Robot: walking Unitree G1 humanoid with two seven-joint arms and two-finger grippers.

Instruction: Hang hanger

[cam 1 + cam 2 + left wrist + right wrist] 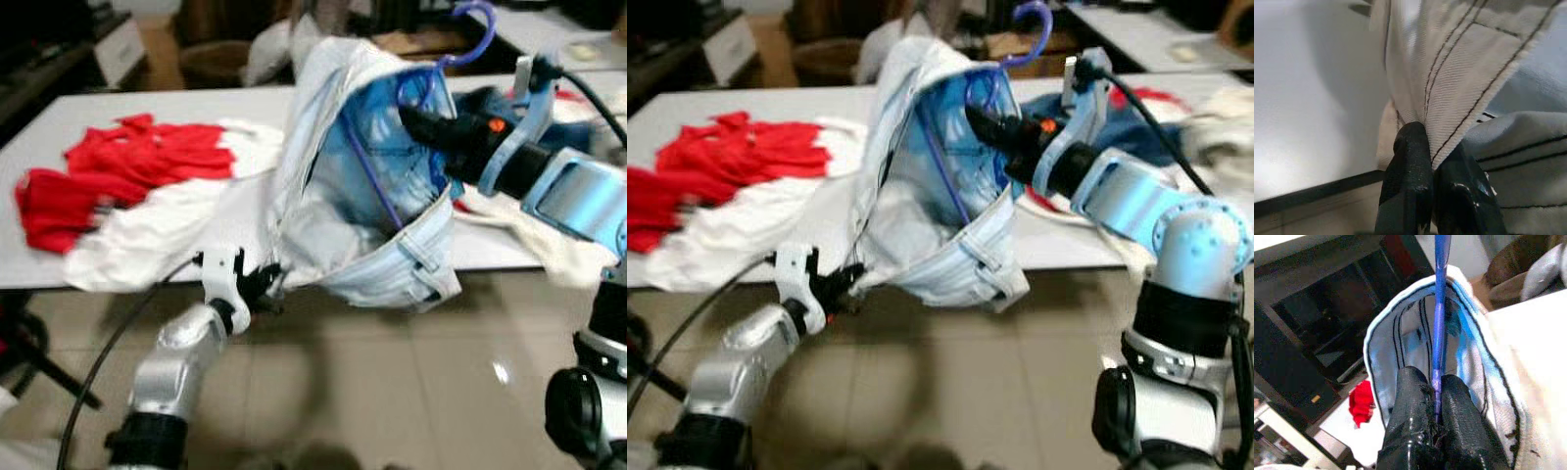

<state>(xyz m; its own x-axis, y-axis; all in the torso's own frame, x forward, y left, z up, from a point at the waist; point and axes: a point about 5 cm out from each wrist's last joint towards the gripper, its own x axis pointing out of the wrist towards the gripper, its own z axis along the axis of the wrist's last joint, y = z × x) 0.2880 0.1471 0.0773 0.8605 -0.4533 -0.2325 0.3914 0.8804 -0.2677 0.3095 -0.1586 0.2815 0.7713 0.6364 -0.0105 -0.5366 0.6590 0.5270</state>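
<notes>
A blue plastic hanger (471, 31) is held up over the table's front edge, its hook pointing up. A pale denim garment (364, 211) hangs around it, inside showing blue. My right gripper (419, 119) reaches into the garment's opening and is shut on the hanger; in the right wrist view its fingers (1415, 421) pinch the blue hanger rod (1440, 308). My left gripper (266, 285) is lower, at the garment's bottom edge, shut on the denim. In the left wrist view its fingertips (1410, 161) clamp a stitched hem of the garment (1469, 63).
A white table (108, 108) runs across in front of me. On it lie a red cloth (118, 171) over a white cloth (162, 235) at the left, and blue and white cloths (1146, 127) at the right. Tiled floor (372, 372) lies below; a basket (211, 61) stands behind.
</notes>
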